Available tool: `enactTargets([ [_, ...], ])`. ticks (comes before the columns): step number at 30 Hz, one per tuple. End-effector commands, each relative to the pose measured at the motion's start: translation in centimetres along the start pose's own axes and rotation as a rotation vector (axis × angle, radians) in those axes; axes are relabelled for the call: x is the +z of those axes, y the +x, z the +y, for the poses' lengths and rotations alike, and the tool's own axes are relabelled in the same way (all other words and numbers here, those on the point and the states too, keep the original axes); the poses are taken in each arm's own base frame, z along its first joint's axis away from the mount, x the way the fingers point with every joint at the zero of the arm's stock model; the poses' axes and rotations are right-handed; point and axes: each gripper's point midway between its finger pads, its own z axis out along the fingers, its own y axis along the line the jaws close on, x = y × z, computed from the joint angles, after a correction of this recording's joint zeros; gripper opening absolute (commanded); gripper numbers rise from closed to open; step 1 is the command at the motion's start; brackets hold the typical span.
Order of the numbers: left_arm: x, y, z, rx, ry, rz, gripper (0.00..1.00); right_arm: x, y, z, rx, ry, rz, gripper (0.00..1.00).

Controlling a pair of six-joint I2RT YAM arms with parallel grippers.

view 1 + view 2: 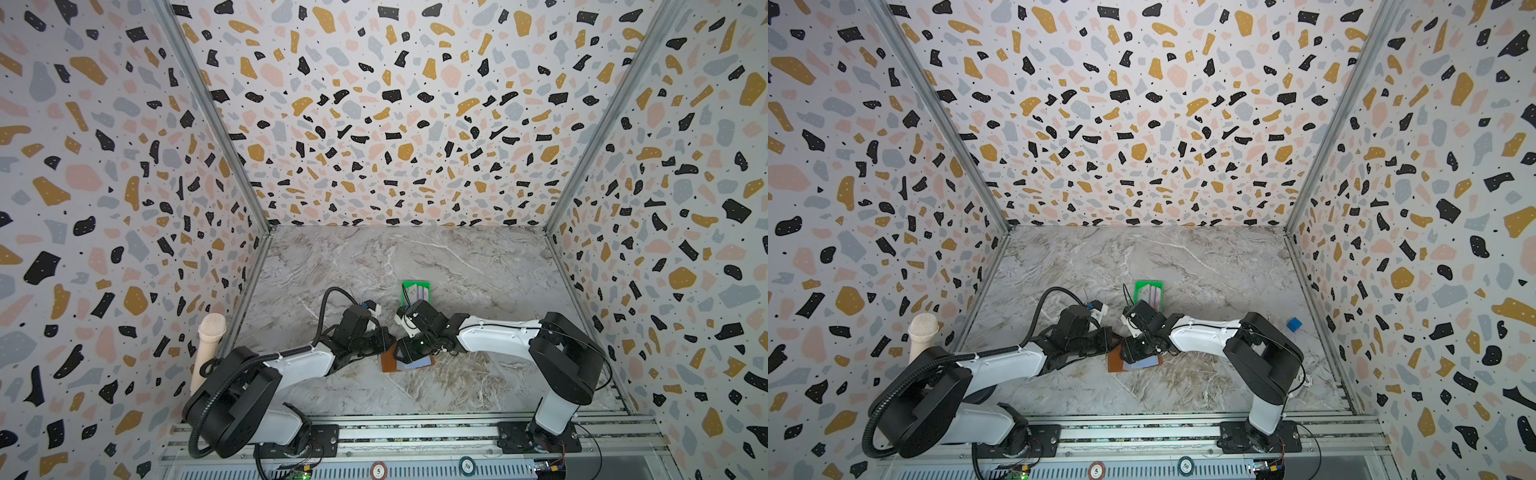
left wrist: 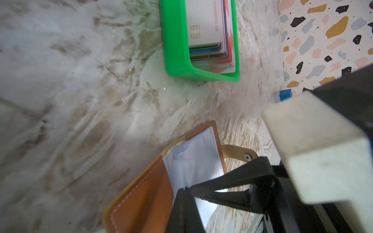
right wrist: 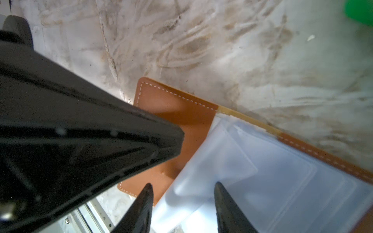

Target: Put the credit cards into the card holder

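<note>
Fig. 1. The holder (image 1: 388, 362) lay open beneath my 2 grippers. The cards (image 2: 205, 24) sat in the tray (image 2: 175, 40), ahead of my tips, long axis running away from them, right arm nearer. My left gripper (image 2: 185, 190) was clenched at the sleeves (image 3: 262, 171), grasp unclear; my right gripper (image 3: 183, 201) gaped above them. Both arms reached low, inward.

1. Both top views are bright, evenly lit from above; the patterned walls (image 1: 104, 187) stretch and bow at 9 and 3 o'clock.
2. Shadows on the table (image 1: 478, 266) are soft, darkest beneath the left arm (image 1: 299, 357).
3. Left wrist view: the table is smeared with blur; the green tray (image 2: 175, 50) is sharper.
4. Right wrist view: white glare on the clear sleeves (image 3: 201, 217) of the card holder (image 3: 171, 105).
</note>
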Motion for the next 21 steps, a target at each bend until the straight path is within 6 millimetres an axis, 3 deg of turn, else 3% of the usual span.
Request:
enactTargets([
  [1,0.2,-1.4,-2.9,0.058,0.099,-0.031,0.07,-0.5,-1.0,1.0,-0.029,-0.009,-0.027,0.50],
  [5,1.6,-0.1,-3.0,0.077,0.094,0.022,0.08,-0.4,-1.0,1.1,-0.035,-0.011,-0.025,0.50],
  [8,2.5,1.4,-1.4,0.069,0.045,0.075,0.00,-0.5,-1.1,1.2,-0.041,-0.012,-0.026,0.50],
  [12,2.9,2.7,0.7,0.056,-0.014,0.111,0.00,-0.9,-1.3,1.2,-0.047,-0.005,-0.038,0.50],
  [21,2.6,3.0,1.2,0.045,-0.019,0.105,0.00,-3.6,-1.6,0.9,-0.070,0.038,-0.103,0.49],
])
